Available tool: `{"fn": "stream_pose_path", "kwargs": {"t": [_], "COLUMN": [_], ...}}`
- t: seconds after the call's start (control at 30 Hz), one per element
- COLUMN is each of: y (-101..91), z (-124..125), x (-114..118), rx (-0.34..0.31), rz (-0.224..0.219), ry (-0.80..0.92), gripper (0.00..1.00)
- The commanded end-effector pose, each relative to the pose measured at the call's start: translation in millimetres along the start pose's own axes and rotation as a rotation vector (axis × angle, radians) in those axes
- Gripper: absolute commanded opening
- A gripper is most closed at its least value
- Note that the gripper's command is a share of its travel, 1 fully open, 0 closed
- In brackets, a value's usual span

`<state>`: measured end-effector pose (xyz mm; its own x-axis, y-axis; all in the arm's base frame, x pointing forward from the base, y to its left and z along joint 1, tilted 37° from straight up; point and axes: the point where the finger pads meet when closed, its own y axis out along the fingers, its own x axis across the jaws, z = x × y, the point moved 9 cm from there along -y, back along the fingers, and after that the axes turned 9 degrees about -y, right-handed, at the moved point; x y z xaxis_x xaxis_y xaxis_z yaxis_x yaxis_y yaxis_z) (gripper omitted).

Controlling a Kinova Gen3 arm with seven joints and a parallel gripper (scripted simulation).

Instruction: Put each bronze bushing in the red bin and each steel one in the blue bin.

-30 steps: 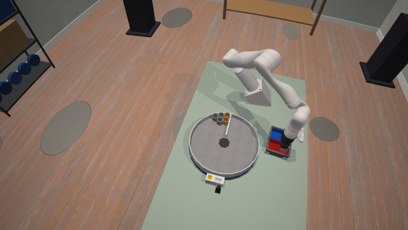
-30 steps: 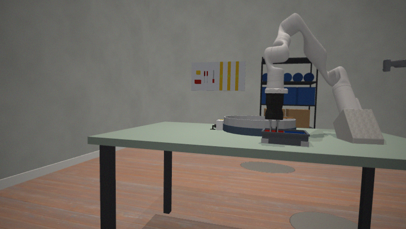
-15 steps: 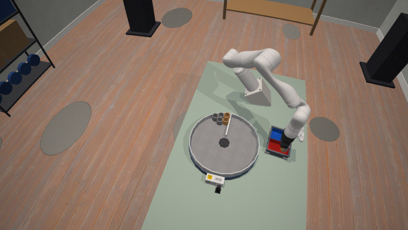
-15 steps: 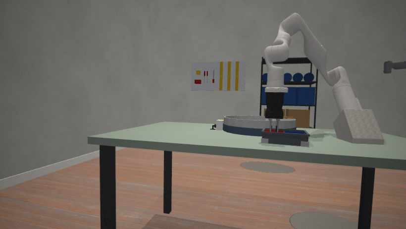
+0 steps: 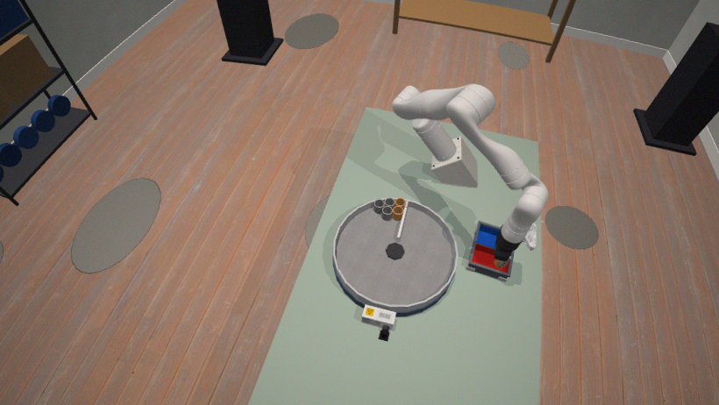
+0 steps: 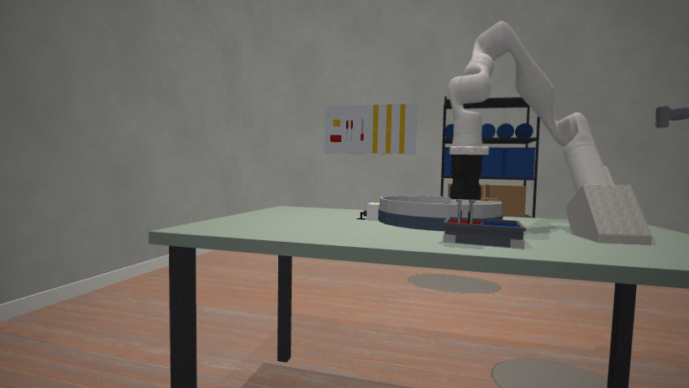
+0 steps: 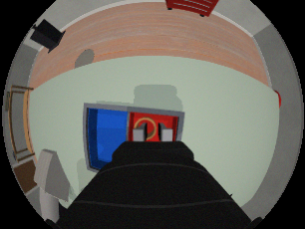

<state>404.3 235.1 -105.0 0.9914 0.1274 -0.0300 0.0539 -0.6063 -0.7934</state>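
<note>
1. Wrist view: a bronze bushing (image 5: 498,263) (image 7: 146,118) is in the red bin (image 5: 482,256) (image 6: 475,222) (image 7: 171,122). Its ring shows end-on, so its axis appears near vertical.
2. The gripper (image 5: 502,260) (image 6: 465,223) (image 7: 152,128) is at the red bin with its fingers parted and grasping nothing. One finger overlaps the ring in view; contact cannot be confirmed.
3. Key relation: the ring is offset from the middle of the finger gap, towards the blue bin (image 5: 487,235) (image 6: 501,224) (image 7: 107,131). The next move should be a straight lift along the bushing's axis. Sideways travel first could drag or tip the bushing towards the wrong side.
4. The step in hand is judged to be release and withdrawal. Colour and bin agree.
5. Beyond the bins, on the turntable (image 5: 451,251) (image 6: 414,207), two bronze bushings (image 5: 397,216) (image 6: 487,199) are beside the white fence (image 5: 402,221). Three steel bushings (image 5: 387,217) are packed on their side away from it.
6. Sorting is incomplete. After the lift, the single arm must cross to this group; close spacing could hinder finger entry.
</note>
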Motion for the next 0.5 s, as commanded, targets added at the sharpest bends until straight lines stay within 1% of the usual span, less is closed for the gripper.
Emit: {"fn": "stream_pose_path", "kwargs": {"t": [0.0,0.47], "y": [-1.8,-5.4], "z": [0.5,0.5], "x": [0.6,0.6], "rx": [0.002,0.002], "rz": [-0.003,-0.003], "ry": [0.0,0.0], "gripper": [0.47,0.47]}}
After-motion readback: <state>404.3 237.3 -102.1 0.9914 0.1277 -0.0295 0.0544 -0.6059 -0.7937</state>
